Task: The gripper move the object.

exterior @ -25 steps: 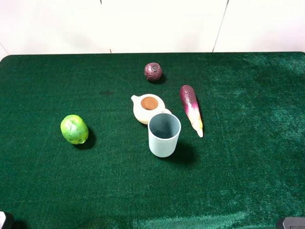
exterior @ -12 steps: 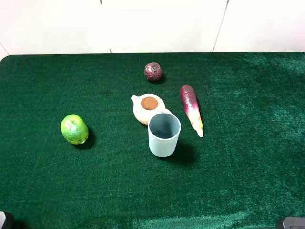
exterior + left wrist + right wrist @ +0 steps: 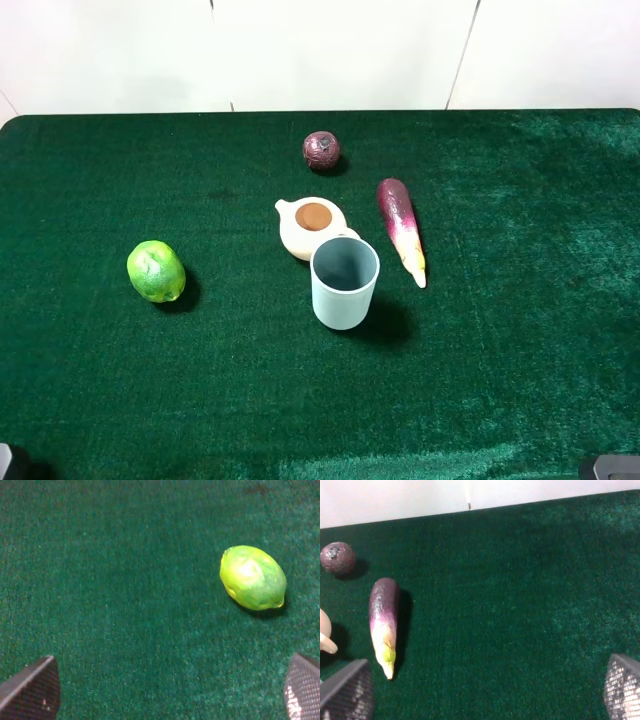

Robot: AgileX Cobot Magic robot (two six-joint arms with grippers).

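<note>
Pale blue-green cup [image 3: 345,282] stands upright near the middle of the green table [image 3: 520,380], mouth up, nothing inside that I can see. Cream teapot [image 3: 312,227] sits right behind it, handle side touching or almost touching the cup rim, can't tell which; spout points left in the overhead view. Purple eggplant [image 3: 401,228] lies to the right of the teapot, pale tip toward the near edge, close to the cup but apart from it. Dark purple round fruit [image 3: 322,150] sits farther back, apart from the rest. Green lime-like fruit [image 3: 156,271] is well off to the left, alone. Left gripper [image 3: 165,690]: both fingertips at the frame corners of its wrist view, spread wide, nothing between them, only table felt below and the green fruit ahead. Right gripper [image 3: 485,692]: same, fingertips wide apart and empty, eggplant and purple fruit ahead of it, teapot edge just visible. Neither gripper is near the cup; overhead shows only dark bits of the arms at the near corners.
</note>
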